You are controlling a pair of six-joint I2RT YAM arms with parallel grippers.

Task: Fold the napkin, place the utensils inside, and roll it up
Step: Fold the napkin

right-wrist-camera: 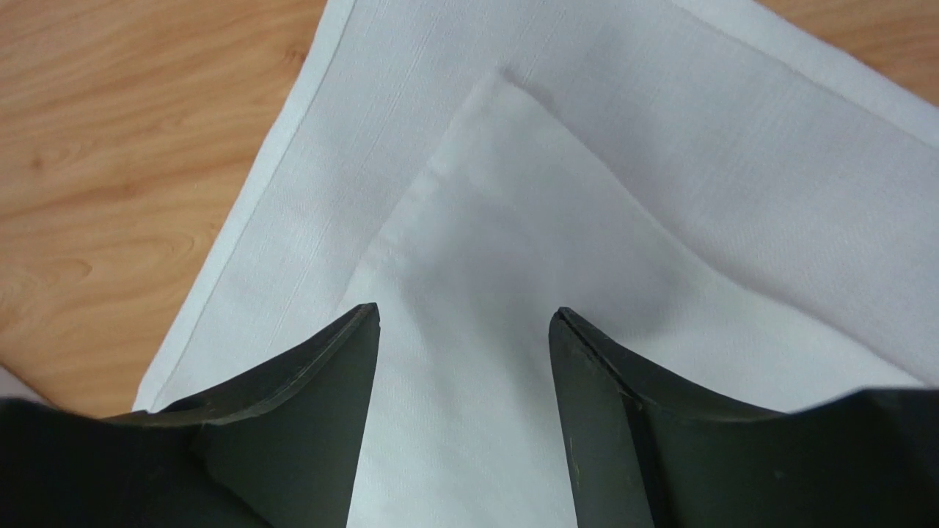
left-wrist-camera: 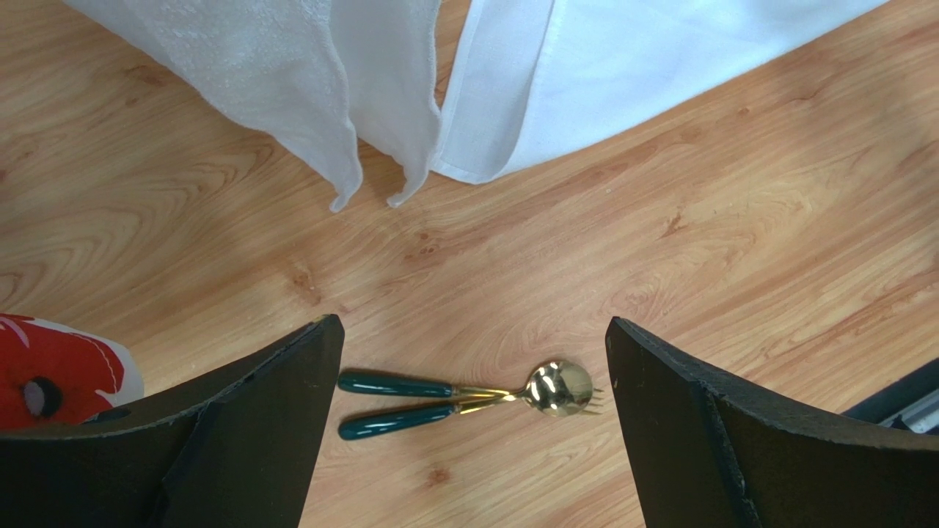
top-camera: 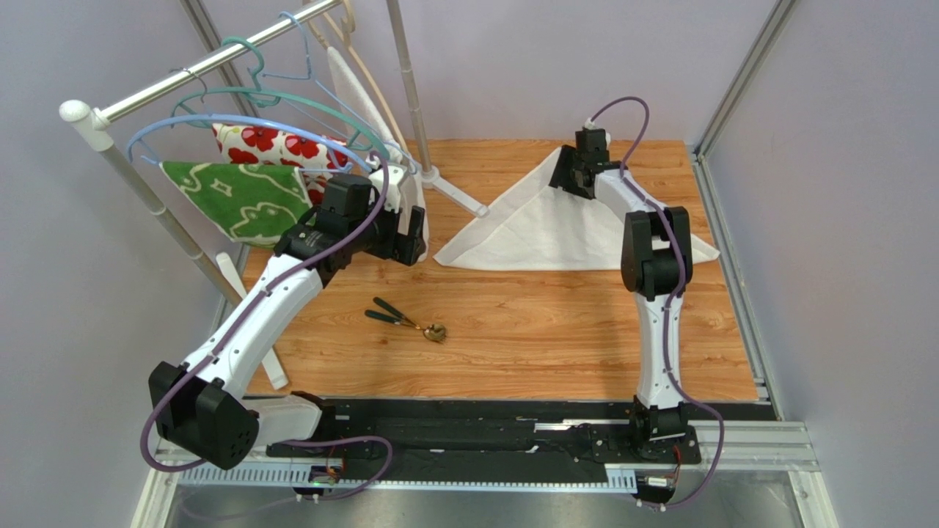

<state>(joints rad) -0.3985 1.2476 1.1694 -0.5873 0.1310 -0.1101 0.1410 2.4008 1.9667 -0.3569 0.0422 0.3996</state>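
Note:
The off-white napkin [top-camera: 551, 226] lies folded into a triangle at the back middle of the wooden table; its top layer's corner shows in the right wrist view [right-wrist-camera: 518, 209], and a corner shows in the left wrist view [left-wrist-camera: 617, 77]. My right gripper [top-camera: 575, 165] is open just above the triangle's far apex, holding nothing [right-wrist-camera: 463, 330]. The utensils [top-camera: 406, 320], a spoon and a fork with dark green handles and gold heads, lie crossed in front of the napkin's left end [left-wrist-camera: 463, 398]. My left gripper [top-camera: 406, 237] is open and empty, above and behind them [left-wrist-camera: 474, 341].
A clothes rack [top-camera: 198, 83] with hangers stands at the back left. A red-flowered cloth [top-camera: 270, 143], a green cloth [top-camera: 237, 198] and a textured white cloth [left-wrist-camera: 276, 77] hang from it, next to my left gripper. The rack's foot [top-camera: 457, 193] rests left of the napkin.

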